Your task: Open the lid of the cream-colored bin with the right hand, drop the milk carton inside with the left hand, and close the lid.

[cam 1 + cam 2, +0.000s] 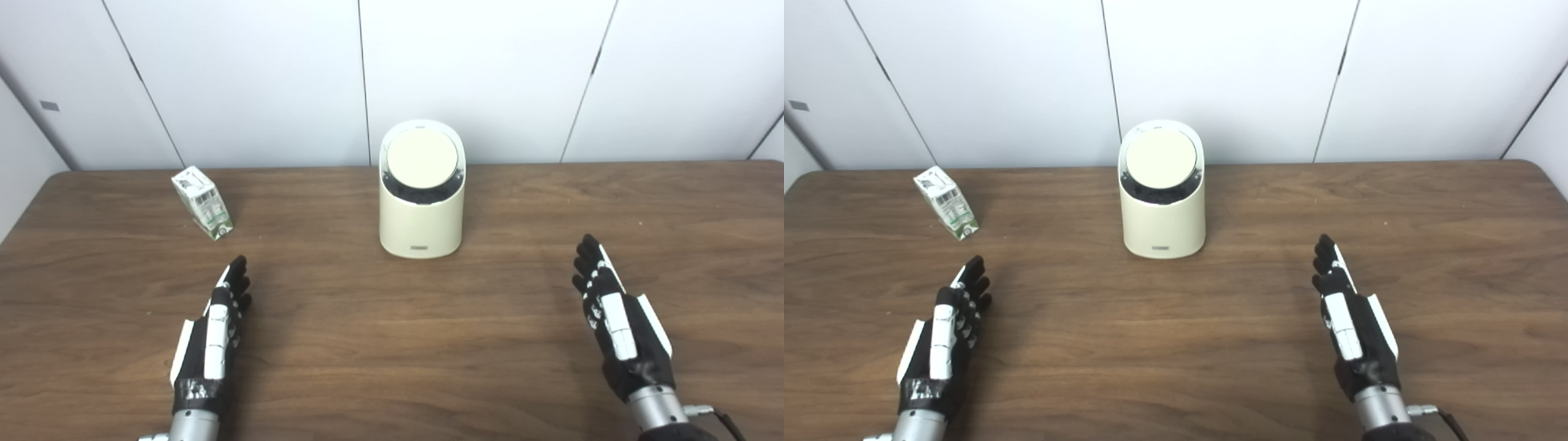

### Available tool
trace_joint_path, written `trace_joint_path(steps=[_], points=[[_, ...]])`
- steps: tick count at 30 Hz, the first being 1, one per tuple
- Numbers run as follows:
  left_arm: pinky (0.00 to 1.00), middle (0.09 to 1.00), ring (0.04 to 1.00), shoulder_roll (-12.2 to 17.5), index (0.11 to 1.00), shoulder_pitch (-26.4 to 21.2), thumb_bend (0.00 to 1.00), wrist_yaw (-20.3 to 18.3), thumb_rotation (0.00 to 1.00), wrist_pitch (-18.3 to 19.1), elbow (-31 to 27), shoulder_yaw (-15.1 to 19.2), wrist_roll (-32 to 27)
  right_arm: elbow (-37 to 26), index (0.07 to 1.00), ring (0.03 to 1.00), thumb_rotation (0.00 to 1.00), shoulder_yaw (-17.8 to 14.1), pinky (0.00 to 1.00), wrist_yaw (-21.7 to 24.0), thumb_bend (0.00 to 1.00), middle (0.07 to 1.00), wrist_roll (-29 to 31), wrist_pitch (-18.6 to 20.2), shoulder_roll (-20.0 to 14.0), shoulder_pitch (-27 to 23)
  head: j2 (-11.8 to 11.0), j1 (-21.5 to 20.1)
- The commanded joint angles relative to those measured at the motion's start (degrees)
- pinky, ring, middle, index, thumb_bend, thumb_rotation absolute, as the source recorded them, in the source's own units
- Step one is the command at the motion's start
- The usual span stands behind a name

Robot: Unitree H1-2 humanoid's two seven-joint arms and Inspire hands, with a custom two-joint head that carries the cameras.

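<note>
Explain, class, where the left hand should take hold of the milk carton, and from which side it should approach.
Probably across its two long flat sides, around the middle. The milk carton stands upright on the table. The open left hand sits nearer the robot, so coming from above and the near side, fingers spanning the narrow width, looks best.

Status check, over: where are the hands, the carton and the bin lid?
Left hand and right hand open, holding nothing. Milk carton far left, untouched. Bin centre, lid closed. Nothing in the way.
</note>
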Motion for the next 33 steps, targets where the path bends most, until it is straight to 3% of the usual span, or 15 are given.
trace_joint_path(steps=[1, 10, 19, 23, 28, 33], points=[[1.0, 1.0, 1.0, 0.68, 1.0, -0.34, 0.58, -0.24, 1.0, -2.15, -2.3, -0.05, 0.02, -2.41, 1.0, 1.0, 0.92, 0.1, 1.0, -0.22, 0.68, 1.0, -0.15, -0.66, -0.07, -0.87, 0.02, 0.0], [1.0, 1.0, 1.0, 0.67, 1.0, -0.38, 0.58, -0.36, 1.0, -2.37, -2.09, -0.07, -0.2, -2.76, 1.0, 1.0, 0.89, 0.1, 1.0, -0.32, 0.67, 1.0, -0.01, 0.39, 0.23, -0.98, -0.1, -0.11], [1.0, 1.0, 1.0, 0.57, 1.0, -0.57, 0.56, -0.39, 1.0, -3.13, -0.91, -0.35, 0.1, -3.34, 1.0, 0.995, 0.78, 0.93, 0.99, -1.15, 0.7, 0.994, -2.33, 2.39, 0.7, -2.48, -2.28, -0.24], [1.0, 1.0, 1.0, 0.37, 1.0, -0.32, 0.56, 0.0, 1.0, -3.37, -0.38, -0.72, 1.13, -1.79, 0.985, 0.955, 0.7, 2.46, 0.9, -2.04, 0.71, 0.975, -7.01, 2.44, 0.42, -9.04, -4.36, -0.92], [1.0, 1.0, 1.0, 0.47, 1.0, -0.06, 0.54, -0.02, 1.0, -3.97, 0.28, -0.92, 1.31, 0.16, 0.972, 0.959, 0.62, 2.94, 0.9, -4.32, 0.83, 0.968, -11.2, 5.38, 1.67, -16.58, -5.36, -1.26], [1.0, 1.0, 1.0, 0.18, 1.0, 0.24, 0.54, 0.09, 1.0, -4.36, 0.56, -1.05, 1.6, 2.89, 0.939, 0.921, 0.55, 4.71, 0.9, -6.5, 0.88, 0.929, -16.82, 7.11, 2.44, -23.46, -5.86, -1.41]])
